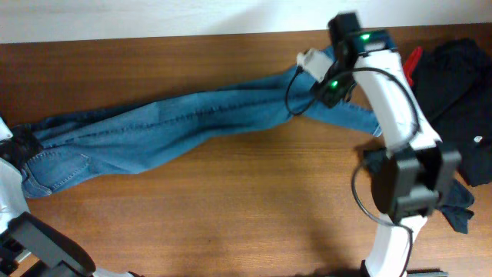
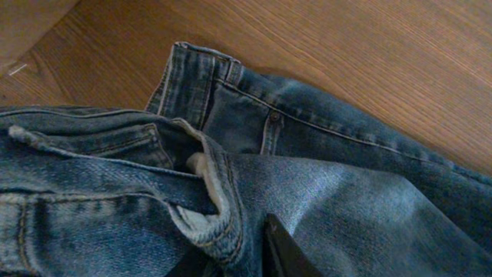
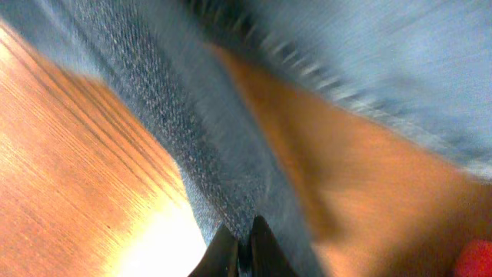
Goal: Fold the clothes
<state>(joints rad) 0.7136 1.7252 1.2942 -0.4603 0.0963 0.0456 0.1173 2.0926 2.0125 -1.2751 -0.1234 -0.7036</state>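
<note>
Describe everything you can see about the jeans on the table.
The jeans are faded medium-blue denim with pale seam stitching, lying stretched across the wooden table, waist at the left, legs overlapping and running to the right. The waistband is rumpled and turned open, showing a rivet. The left pincer is clamped on the waist cloth; the right pincer is shut at a leg edge, though whether it holds cloth is unclear.
</note>
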